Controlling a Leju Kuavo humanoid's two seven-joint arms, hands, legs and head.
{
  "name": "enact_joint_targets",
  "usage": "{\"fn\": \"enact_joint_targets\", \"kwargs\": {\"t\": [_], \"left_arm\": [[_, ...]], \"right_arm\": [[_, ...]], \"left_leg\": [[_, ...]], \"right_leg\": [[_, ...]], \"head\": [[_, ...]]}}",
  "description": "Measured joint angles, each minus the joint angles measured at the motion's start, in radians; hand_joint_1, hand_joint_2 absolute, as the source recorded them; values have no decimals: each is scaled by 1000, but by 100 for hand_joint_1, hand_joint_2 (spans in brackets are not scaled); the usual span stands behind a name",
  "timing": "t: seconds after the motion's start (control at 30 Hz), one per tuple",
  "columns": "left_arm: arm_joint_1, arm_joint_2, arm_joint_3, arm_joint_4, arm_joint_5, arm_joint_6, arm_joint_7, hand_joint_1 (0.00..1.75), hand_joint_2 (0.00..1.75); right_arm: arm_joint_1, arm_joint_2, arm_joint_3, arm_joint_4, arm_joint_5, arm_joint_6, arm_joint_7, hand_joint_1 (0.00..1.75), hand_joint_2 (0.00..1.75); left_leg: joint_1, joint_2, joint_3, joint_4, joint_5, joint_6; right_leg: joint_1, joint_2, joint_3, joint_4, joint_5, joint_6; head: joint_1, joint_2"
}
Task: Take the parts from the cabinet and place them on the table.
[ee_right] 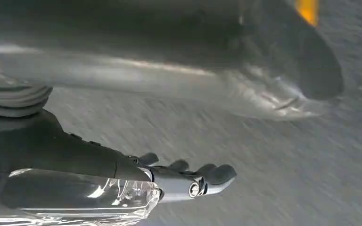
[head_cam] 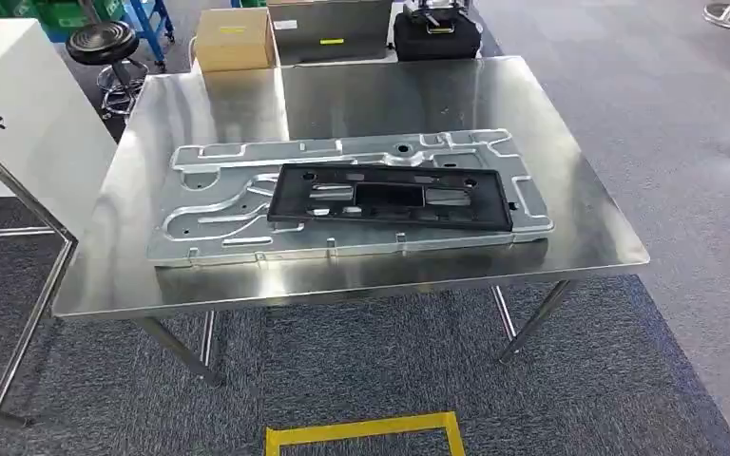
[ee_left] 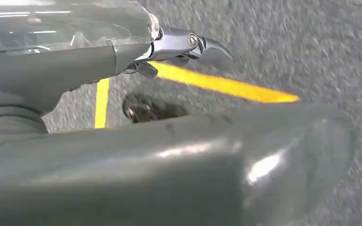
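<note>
From the head view, the nearest thing I have is a yellow tape outline (head_cam: 366, 433) on the grey carpet just in front of me, and beyond it the steel bench (head_cam: 589, 228). Two parts already lie on it: a large silver stamped panel (head_cam: 209, 204) flat across the middle, and a black plastic frame (head_cam: 390, 196) resting on top of that panel, slightly skewed. I read that as two placements done. A white cabinet (head_cam: 19, 104) stands at the left edge, but I cannot see into it, so I cannot say how many parts are left. A cardboard box (head_cam: 234, 38) and a black stool (head_cam: 105, 47) sit beyond the bench's far side.

In the left wrist view, my left hand (ee_left: 179, 47) hangs over the carpet with a yellow tape line (ee_left: 221, 84) beneath; its fingers extend outward and nothing is in them, so I take it as empty and uncurled.

In the right wrist view, my right hand (ee_right: 188, 181) also hangs over carpet. The picture is blurred, but the fingers seem loosely extended and apart, holding nothing.

With both hands free, I judge the next trip to the cabinet is still to come.
</note>
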Motion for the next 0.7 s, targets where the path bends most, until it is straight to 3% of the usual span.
{"fn": "enact_joint_targets", "kwargs": {"t": [0.03, 0.1, 0.13, 0.17, 0.2, 0.27, 0.3, 0.33, 0.37, 0.43, 0.47, 0.5, 0.57, 0.63, 0.67, 0.7], "left_arm": [[0, 0, 0, 0, 0, -1, 1, 0, 0], [2, -1, -2, 0, 0, -2, 6, 0, 0], [2, -1, -3, 0, 0, -3, 8, 0, 0], [2, -1, -3, 0, 0, -3, 9, 0, 0], [2, -2, -4, 0, 0, -4, 11, 0, 0], [2, -4, -9, 0, 0, -6, 17, 0, 0], [1, -5, -12, 0, 0, -6, 17, 0, 0], [0, -5, -15, 0, 0, -6, 18, 0, 0], [-1, -5, -18, 0, 0, -7, 18, 0, 0], [-3, -5, -26, 0, 0, -7, 19, 0, 0], [-1, -5, -27, 0, 0, -7, 19, 0, 0], [-1, -5, -28, 0, 0, -7, 19, 0, 0], [1, -6, -30, 0, -1, -8, 19, 0, 0], [0, -6, -33, 0, -1, -8, 19, 0, 0], [-1, -6, -35, 0, -1, -9, 19, 0, 0], [0, -6, -37, 0, -1, -9, 19, 0, 0]], "right_arm": [[-1, 2, -4, 19, 2, 18, 32, 0, 0], [-9, 2, -10, 47, 15, 63, 110, 0, 0], [-12, 3, -11, 62, 23, 82, 149, 0, 0], [-13, 4, -11, 73, 30, 101, 177, 0, 0], [-15, 5, -11, 82, 37, 121, 208, 0, 0], [-21, 6, -11, 98, 40, 154, 246, 0, 0], [-26, 6, -12, 102, 40, 169, 255, 0, 0], [-31, 7, -14, 105, 39, 181, 262, 0, 0], [-35, 7, -16, 108, 39, 192, 262, 0, 0], [-35, 9, -19, 116, 39, 208, 262, 0, 0], [-35, 9, -19, 119, 39, 212, 262, 0, 0], [-36, 12, -21, 122, 36, 220, 259, 0, 0], [-39, 15, -25, 125, 28, 233, 252, 0, 0], [-38, 15, -33, 126, 18, 249, 241, 0, 0], [-38, 15, -38, 126, 16, 259, 235, 0, 0], [-38, 15, -41, 127, 15, 262, 233, 0, 0]], "left_leg": [[0, 0, -12, -1, 9, 10], [0, 1, -38, 0, 28, 11], [0, 2, -52, 1, 37, 10], [0, 3, -65, 4, 46, 8], [0, 3, -76, 7, 54, 6], [2, 3, -104, 21, 66, -2], [2, 3, -115, 31, 69, -6], [-2, 3, -127, 41, 72, -12], [-2, 3, -132, 46, 77, -19], [1, 3, -133, 44, 91, -33], [-1, 3, -135, 43, 98, -41], [4, 1, -140, 52, 85, -45], [5, 0, -178, 147, -25, -50], [6, 0, -216, 294, -115, -56], [6, 0, -222, 347, -125, -58], [6, 0, -209, 355, -105, -57]], "right_leg": [[0, -1, -14, 37, -55, 4], [-3, -1, -57, 186, -173, 12], [-5, -1, -70, 251, -202, 17], [-8, -2, -70, 289, -199, 21], [-12, -2, -50, 284, -171, 24], [-18, -3, 44, 167, -98, 26], [-20, -3, 111, 70, -86, 24], [-16, -2, 160, -11, -116, 20], [-11, -1, 169, -36, -128, 9], [-6, -2, 158, -30, -122, 0], [-10, -3, 154, -34, -113, -11], [-15, -8, 146, -37, -101, -21], [-12, -10, 123, -37, -83, -36], [-8, -11, 98, -35, -64, -38], [-7, -11, 85, -31, -55, -37], [-6, -10, 69, -27, -47, -36]], "head": [[0, 0], [0, 0], [0, 0], [0, 0], [0, 0], [0, 0], [0, 0], [0, 0], [0, 0], [0, 0], [0, 0], [0, 0], [0, 0], [0, 0], [0, 0], [0, 0]]}}
